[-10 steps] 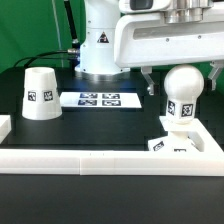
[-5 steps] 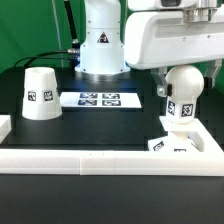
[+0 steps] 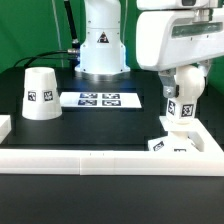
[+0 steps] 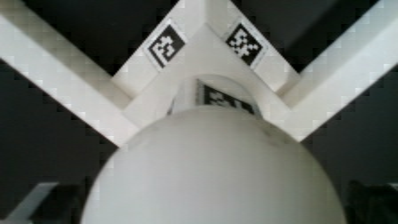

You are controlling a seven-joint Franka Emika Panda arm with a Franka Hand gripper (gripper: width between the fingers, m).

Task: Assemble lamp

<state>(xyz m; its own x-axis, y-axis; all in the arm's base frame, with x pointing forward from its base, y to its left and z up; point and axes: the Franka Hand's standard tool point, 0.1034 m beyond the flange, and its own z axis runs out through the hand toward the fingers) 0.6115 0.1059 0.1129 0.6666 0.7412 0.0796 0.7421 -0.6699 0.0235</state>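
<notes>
The white round bulb [image 3: 186, 84] stands upright on its short tagged stem on the flat square base [image 3: 176, 146] at the exterior view's right. My gripper [image 3: 185, 80] hangs right over the bulb with its dark fingers [image 3: 161, 88] on either side of it, open. In the wrist view the bulb [image 4: 214, 170] fills the space between the jaws, with the tagged base [image 4: 205, 40] beyond it. The truncated-cone shade [image 3: 39, 93] stands alone on the table at the exterior view's left.
The marker board [image 3: 100, 99] lies flat between the shade and the bulb. Long white border rails [image 3: 100, 160] run along the front and hold the base in the right corner. The arm's white pedestal [image 3: 100, 45] stands at the back.
My gripper has turned in place over the bulb, straddling it. The bulb, base and shade have not moved.
</notes>
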